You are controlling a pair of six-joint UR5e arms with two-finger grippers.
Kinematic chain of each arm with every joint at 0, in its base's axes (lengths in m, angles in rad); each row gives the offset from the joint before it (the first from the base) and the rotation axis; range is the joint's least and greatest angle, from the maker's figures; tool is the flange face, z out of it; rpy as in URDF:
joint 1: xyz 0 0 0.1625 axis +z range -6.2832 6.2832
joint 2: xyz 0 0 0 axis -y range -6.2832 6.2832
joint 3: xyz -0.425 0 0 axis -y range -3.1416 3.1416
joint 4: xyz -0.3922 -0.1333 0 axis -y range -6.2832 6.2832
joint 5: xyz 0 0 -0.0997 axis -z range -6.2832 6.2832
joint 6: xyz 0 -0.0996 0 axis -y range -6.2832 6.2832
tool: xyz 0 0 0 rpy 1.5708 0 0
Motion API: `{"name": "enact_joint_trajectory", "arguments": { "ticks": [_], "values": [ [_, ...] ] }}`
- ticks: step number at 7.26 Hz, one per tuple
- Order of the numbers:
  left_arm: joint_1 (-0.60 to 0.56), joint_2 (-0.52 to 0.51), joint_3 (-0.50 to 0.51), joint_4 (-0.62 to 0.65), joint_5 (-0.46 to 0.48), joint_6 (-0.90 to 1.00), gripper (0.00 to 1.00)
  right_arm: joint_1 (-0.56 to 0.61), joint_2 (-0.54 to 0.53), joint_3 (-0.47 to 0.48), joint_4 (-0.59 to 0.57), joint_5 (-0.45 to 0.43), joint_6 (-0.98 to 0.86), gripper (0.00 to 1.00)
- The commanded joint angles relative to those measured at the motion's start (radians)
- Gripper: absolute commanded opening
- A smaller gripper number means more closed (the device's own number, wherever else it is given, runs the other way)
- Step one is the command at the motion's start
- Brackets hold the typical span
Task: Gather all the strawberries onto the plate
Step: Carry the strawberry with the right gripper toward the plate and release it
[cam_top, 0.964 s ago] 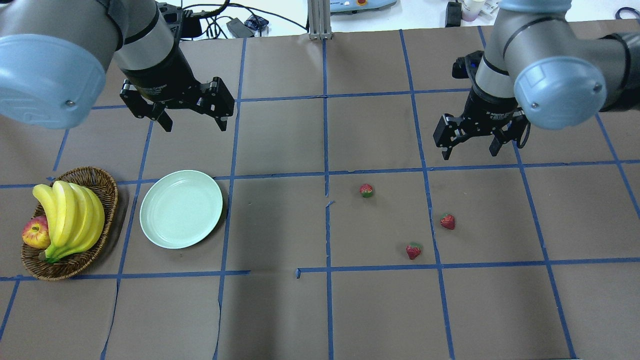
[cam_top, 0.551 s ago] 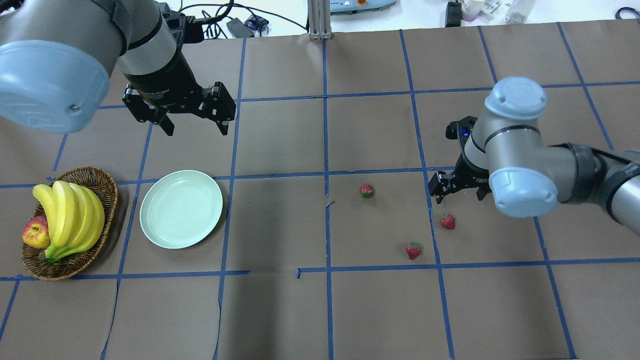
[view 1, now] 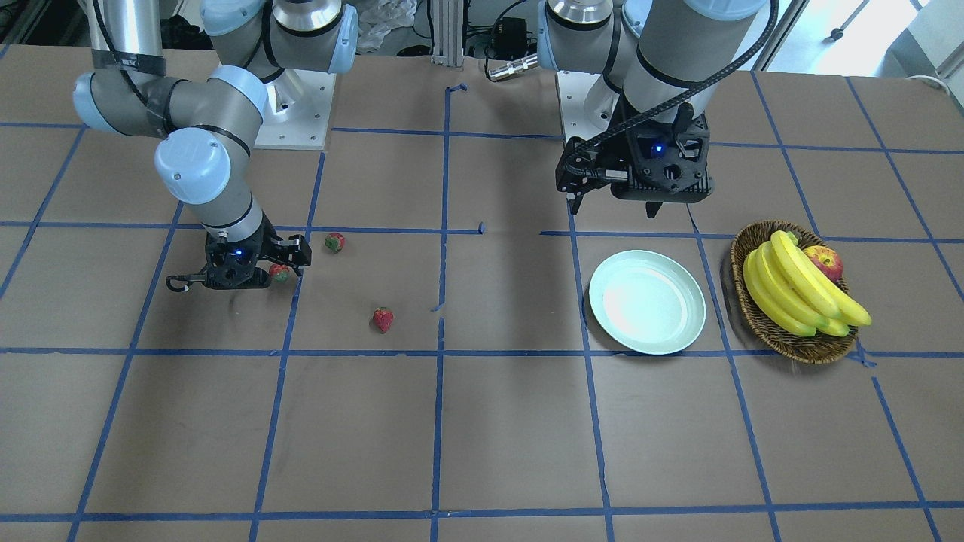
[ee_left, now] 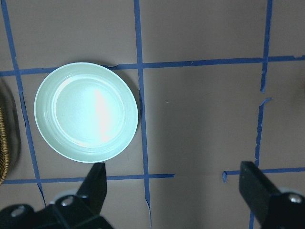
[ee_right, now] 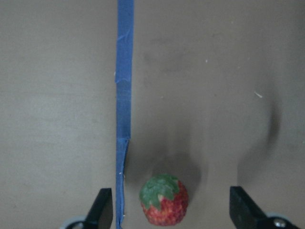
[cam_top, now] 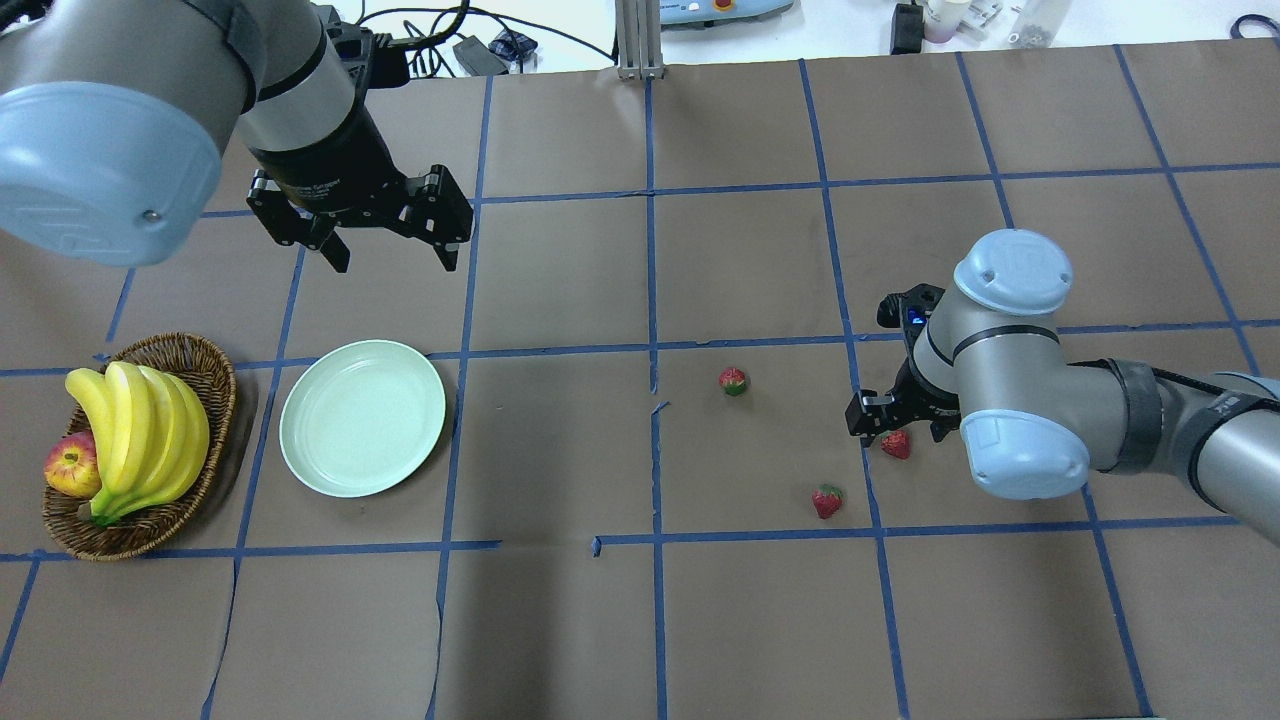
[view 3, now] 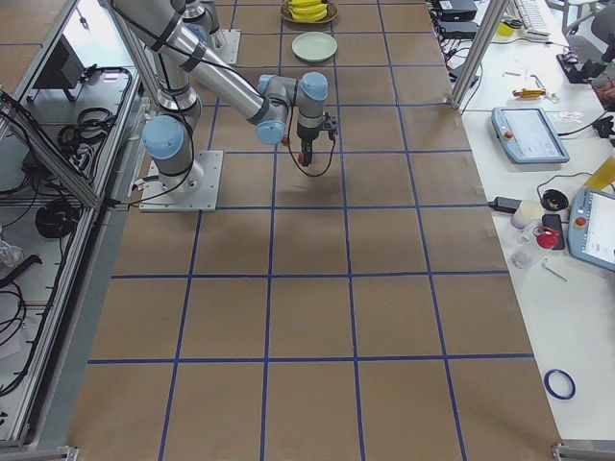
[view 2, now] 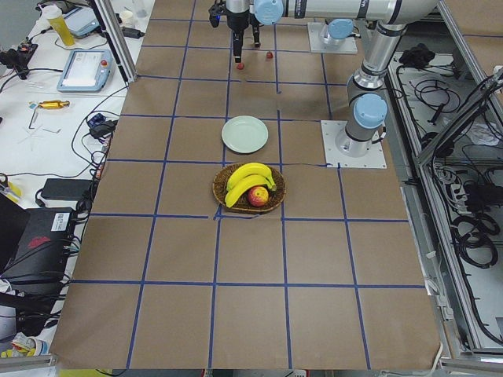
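Right wrist-mounted view: right claw (ee_right: 169, 191) spread around a strawberry (ee_right: 163, 202)

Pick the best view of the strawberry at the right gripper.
Right wrist-mounted: the strawberry sits large between open jaws, cap clear. Overhead and front-facing show it tiny at the right gripper; side views barely resolve it.

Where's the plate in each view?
Front-facing: plate, right of centre.
Overhead: plate, left.
Exterior left: plate, upper centre.
Exterior right: plate, near top.
Left wrist: plate, left.
Right wrist: not in it.
Landmark: wicker basket beside it.
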Motion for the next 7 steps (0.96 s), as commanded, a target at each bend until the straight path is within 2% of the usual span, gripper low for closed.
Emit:
{"name": "enact_joint_trajectory", "arguments": {
  "ticks": [1,3,4,5,6,7],
  "values": [
    [0.000,0.001,0.000,0.000,0.000,0.000,1.00,0.000,0.000,0.004,-0.002,0.000,0.000,0.00],
    [0.000,0.001,0.002,0.000,0.000,0.000,1.00,0.000,-0.001,-0.009,-0.004,0.000,0.006,0.00],
    [0.000,0.001,0.002,0.000,0.000,0.000,1.00,0.012,-0.003,-0.062,-0.007,0.003,0.024,0.00],
    [0.000,0.001,0.002,0.000,0.000,0.000,1.00,0.063,0.005,-0.161,0.028,0.034,0.092,0.00],
    [0.000,0.001,0.003,0.000,0.000,0.002,1.00,0.147,0.047,-0.249,0.084,0.049,0.248,0.00],
    [0.000,0.001,0.003,0.000,0.000,0.000,1.00,0.275,0.098,-0.300,0.084,0.048,0.380,0.00]
  ]
}}
